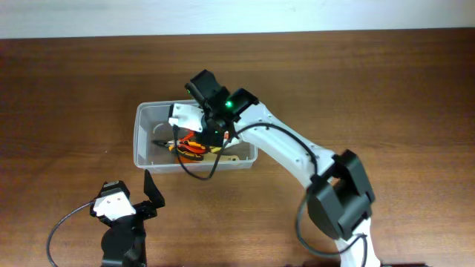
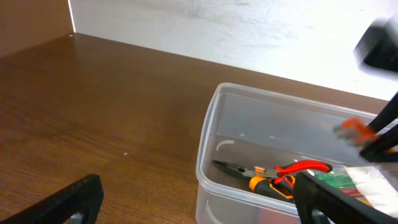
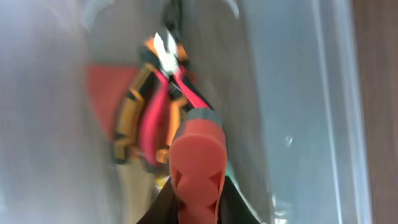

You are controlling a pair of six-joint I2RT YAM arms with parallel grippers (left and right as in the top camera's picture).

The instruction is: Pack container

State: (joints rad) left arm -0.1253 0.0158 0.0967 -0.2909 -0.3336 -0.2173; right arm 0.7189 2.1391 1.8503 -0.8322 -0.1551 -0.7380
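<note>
Clear, round-cornered container (image 1: 159, 106) — left fingers (image 2: 74, 198) spread, right fingers (image 3: 158, 211) pinching red handle (image 3: 198, 168).

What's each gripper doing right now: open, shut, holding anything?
Left gripper: open, holding nothing.
Right gripper: shut on a red-handled tool, down in the container.
</note>
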